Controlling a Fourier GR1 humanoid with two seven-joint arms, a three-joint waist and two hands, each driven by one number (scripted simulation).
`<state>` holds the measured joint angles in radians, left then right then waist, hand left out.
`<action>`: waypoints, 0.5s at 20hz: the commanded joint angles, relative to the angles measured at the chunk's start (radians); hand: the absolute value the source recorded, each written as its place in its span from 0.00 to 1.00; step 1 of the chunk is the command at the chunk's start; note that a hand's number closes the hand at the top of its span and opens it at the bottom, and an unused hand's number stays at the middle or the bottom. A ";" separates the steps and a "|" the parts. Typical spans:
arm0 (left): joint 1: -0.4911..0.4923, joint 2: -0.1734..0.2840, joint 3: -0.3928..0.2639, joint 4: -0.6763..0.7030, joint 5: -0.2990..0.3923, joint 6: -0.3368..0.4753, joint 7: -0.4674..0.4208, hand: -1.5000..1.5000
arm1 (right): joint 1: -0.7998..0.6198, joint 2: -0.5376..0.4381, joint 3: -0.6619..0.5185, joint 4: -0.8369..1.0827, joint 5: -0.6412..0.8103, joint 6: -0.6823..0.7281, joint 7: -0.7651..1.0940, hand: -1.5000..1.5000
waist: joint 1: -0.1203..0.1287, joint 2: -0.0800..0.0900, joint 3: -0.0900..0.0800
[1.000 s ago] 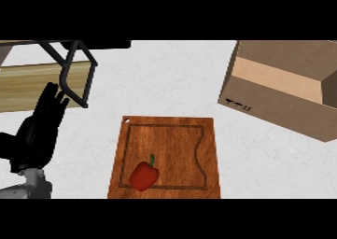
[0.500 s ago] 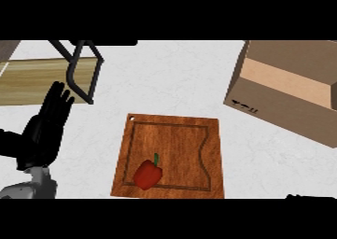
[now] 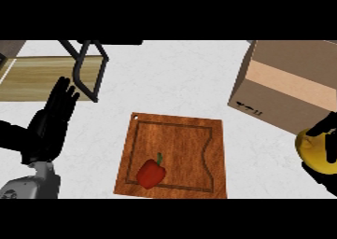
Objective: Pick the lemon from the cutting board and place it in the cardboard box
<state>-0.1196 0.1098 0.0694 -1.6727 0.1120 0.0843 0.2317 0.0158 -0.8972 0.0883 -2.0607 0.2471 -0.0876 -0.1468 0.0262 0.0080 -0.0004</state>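
Head view, looking steeply down on a white tabletop (image 3: 178, 84). At the far right edge, the right robot hand (image 3: 331, 140) has its black fingers curled around a yellow lemon (image 3: 314, 151), gripping it. The lemon sits low at the right, just beside the lower corner of the cardboard box (image 3: 295, 88) and off the cutting board. Only part of the lemon shows, as a rounded yellow shape taller than wide, so its long axis appears to run roughly up and down the view; which way its tip points cannot be told, since fingers and the view's edge hide its ends.

The cardboard box stands at the upper right, its open top facing up. A wooden cutting board (image 3: 191, 140) lies in the lower centre, slightly turned, with a groove near its rim. On its lower left part rests a red pepper (image 3: 150, 172), its green stem pointing up and slightly right.

At the left, the left robot hand (image 3: 50, 126) rests open with straight fingers pointing up, its grey forearm (image 3: 33, 184) entering from the lower edge. At the upper left, a black metal frame (image 3: 88, 70) stands beside a pale wooden surface (image 3: 40, 77).
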 commanded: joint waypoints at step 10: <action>-0.005 0.014 0.022 0.024 0.021 -0.029 -0.014 0.50 | -0.405 0.073 0.137 0.605 0.311 0.063 -0.168 1.00 | 0.006 -0.002 0.000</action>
<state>-0.1372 0.1069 0.0754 -1.6408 0.1177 0.0733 0.2199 -0.3448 -0.8057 0.1625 -1.5510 0.4216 -0.0270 -0.2991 0.0287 0.0065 -0.0001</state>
